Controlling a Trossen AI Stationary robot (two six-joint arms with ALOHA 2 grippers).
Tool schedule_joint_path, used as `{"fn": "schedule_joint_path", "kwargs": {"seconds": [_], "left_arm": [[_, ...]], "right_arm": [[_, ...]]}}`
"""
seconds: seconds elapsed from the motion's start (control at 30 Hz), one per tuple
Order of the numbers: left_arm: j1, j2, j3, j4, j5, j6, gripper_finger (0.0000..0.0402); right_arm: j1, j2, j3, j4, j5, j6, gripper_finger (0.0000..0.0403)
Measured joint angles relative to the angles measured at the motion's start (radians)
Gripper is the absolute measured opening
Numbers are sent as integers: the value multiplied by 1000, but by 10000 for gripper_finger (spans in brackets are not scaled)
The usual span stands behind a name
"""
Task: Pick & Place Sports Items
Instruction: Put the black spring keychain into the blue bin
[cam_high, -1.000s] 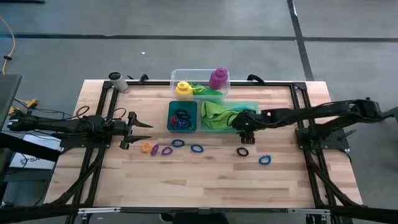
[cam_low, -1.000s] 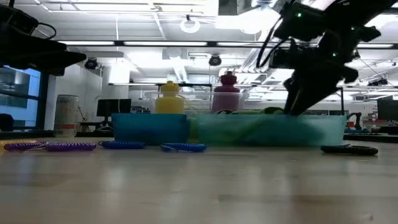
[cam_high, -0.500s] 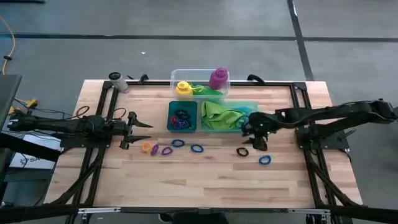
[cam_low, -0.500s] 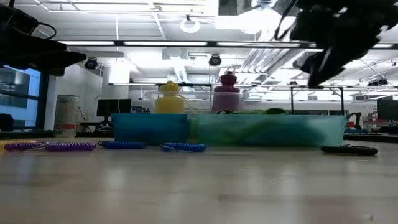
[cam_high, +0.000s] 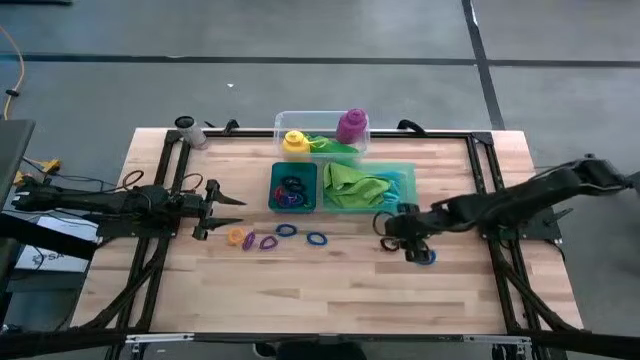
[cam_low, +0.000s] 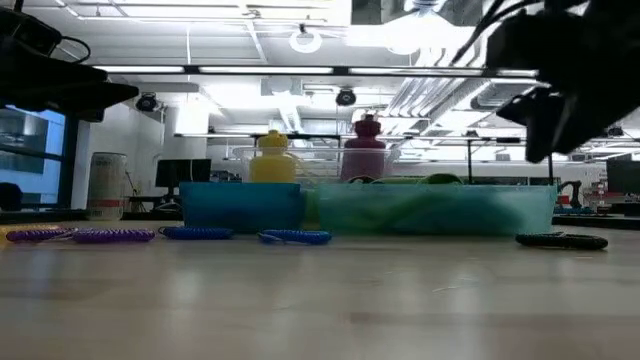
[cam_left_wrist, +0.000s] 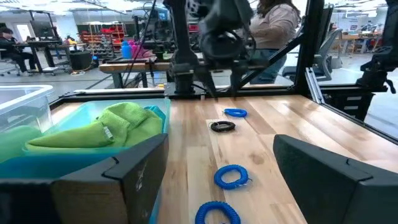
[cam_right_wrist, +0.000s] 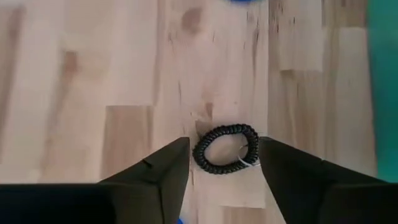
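The table (cam_high: 300, 290) is a pale wooden top in a dark frame. On it rest a clear tub (cam_high: 322, 122) at the far edge and, just in front of it, a teal tray (cam_high: 408, 175). Loose rings lie nearer the front (all flat): orange (cam_high: 236, 237), two purple (cam_high: 266, 241), two blue (cam_high: 286, 230) (cam_high: 317, 239), a black ring (cam_right_wrist: 225, 149) and another blue ring (cam_high: 427, 257). A small cylinder (cam_high: 186, 127) stands at the far left corner.
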Motion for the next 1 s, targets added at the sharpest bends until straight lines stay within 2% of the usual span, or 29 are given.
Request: {"fn": "schedule_joint_path", "kwargs": {"seconds": [0.13,0.6,1.0], "left_arm": [[0,0,0,0,0,0,236],[0,0,0,0,0,0,236],[0,0,0,0,0,0,236]], "right_arm": [[25,63,0,9,32,0,138],[19,308,0,129,33,-34,120],[-22,352,2,144,21,-35,120]]}}
